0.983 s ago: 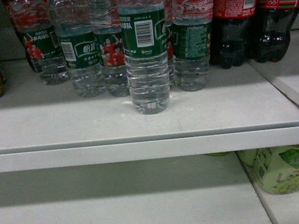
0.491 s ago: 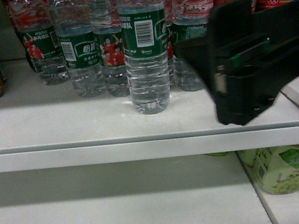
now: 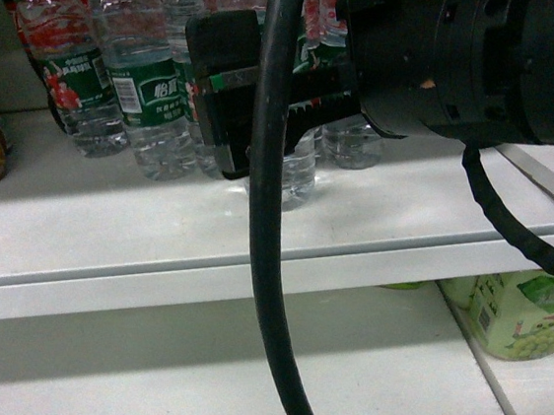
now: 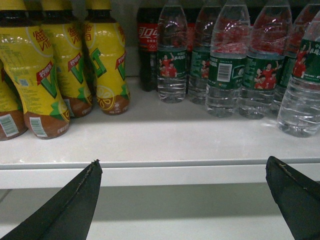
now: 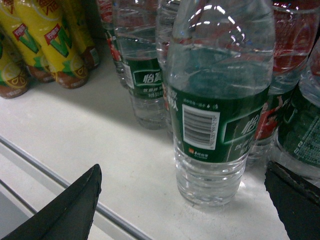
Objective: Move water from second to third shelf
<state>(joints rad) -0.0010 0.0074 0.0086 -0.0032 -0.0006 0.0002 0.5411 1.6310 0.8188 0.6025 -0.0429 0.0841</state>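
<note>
Water, in a clear ribbed plastic bottle with a dark green wrap label and white barcode (image 5: 220,115), stands upright at the front of the white metal shelf (image 3: 111,235), a step forward of the row of matching bottles (image 4: 235,65) behind it; this forward position leaves open space on either side of it for a sideways grasp. The right gripper (image 5: 185,210) is aligned with that bottle: in the right wrist view its two black wedge-shaped fingers (image 5: 70,210) stand wide apart, one to each side of the bottle base, and neither touches the plastic. In the head view the right arm's black cylindrical housing and a thick black cable (image 3: 273,267) cover most of the bottle, so contact cannot be confirmed there. The left gripper (image 4: 185,200) hangs below the shelf lip with its fingers (image 4: 75,205) equally spread and empty, clear of the working side. The bottle wall is thin, glossy and horizontally corrugated below the label; it probably yields under pressure, so closure on the labelled band is the firmer choice. Yellow squat drink bottles with brown bases (image 4: 60,65) occupy the left of the shelf, and dark cola bottles with red labels (image 4: 147,47) stand behind. The lower shelf surface (image 3: 178,396) appears flat, matte and white.
</note>
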